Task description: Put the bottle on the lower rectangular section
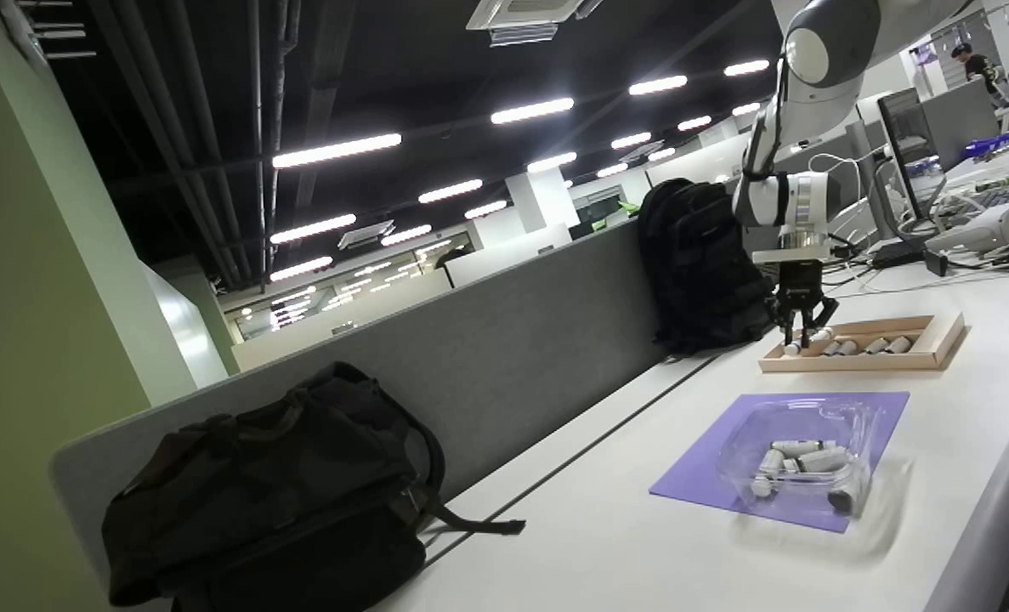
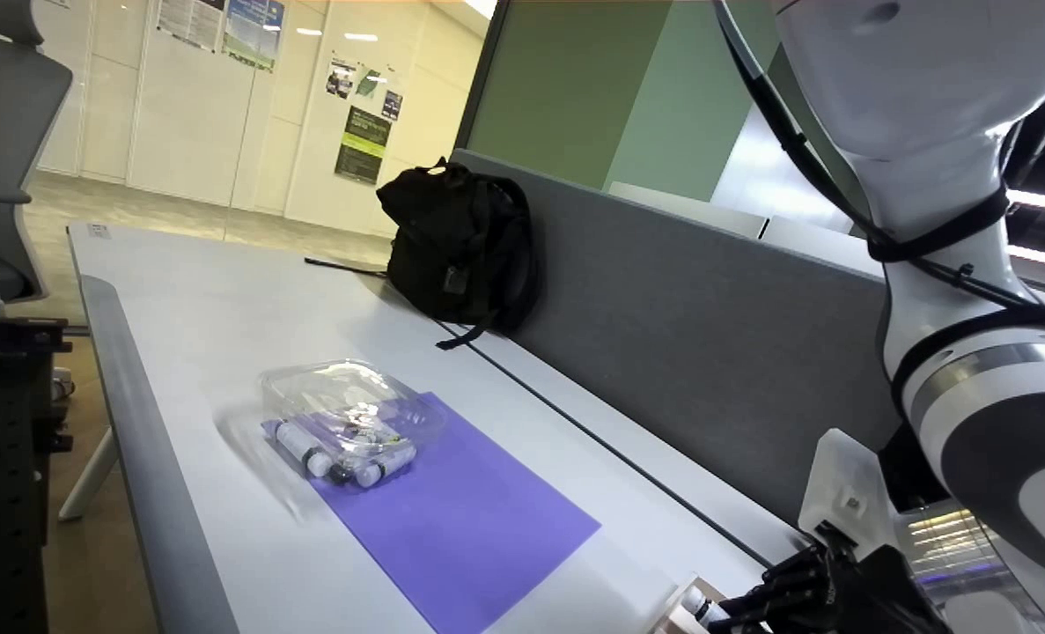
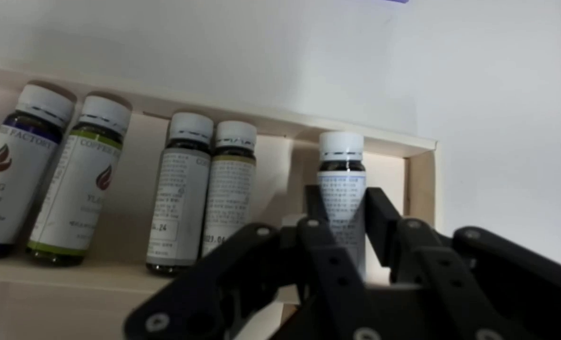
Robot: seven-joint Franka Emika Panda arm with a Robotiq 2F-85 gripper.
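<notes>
Probable step: placing the bottle [image 3: 341, 182] at one end of the tray [image 3: 423, 189]
Your end effector [image 3: 345, 202] pinches the bottle; next, settle it fully in the tray, then release.

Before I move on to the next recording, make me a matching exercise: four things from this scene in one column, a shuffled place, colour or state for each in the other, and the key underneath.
Things
1. Gripper
2. Mat
3. Clear plastic box
4. Bottle caps in the wooden tray

Places, colours, states
A. White
B. On the desk, with several bottles inside
C. Holding a single bottle
D. Purple

Pairs: 1-C, 2-D, 3-B, 4-A
</notes>
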